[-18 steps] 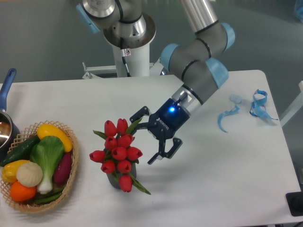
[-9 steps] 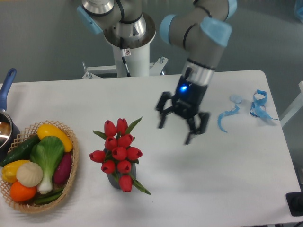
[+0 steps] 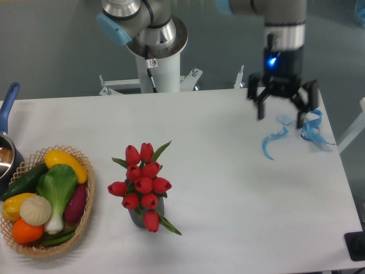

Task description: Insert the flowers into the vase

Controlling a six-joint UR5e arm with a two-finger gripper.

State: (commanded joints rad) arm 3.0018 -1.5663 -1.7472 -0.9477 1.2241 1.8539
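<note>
Tabletop (image 3: 228, 188): white, front right part bare.
Basket (image 3: 85, 220): one, front left edge, holding toy veggies.
Flowers (image 3: 142, 185): one bunch, about ten red buds, standing in the vase (image 3: 137, 217), front-centre.
My gripper (image 3: 280, 114): fingers spread, holding nothing, back right edge over blue scraps (image 3: 311, 127).

Tool (image 3: 281, 113) moved away from flowers (image 3: 143, 184), far right.
</note>
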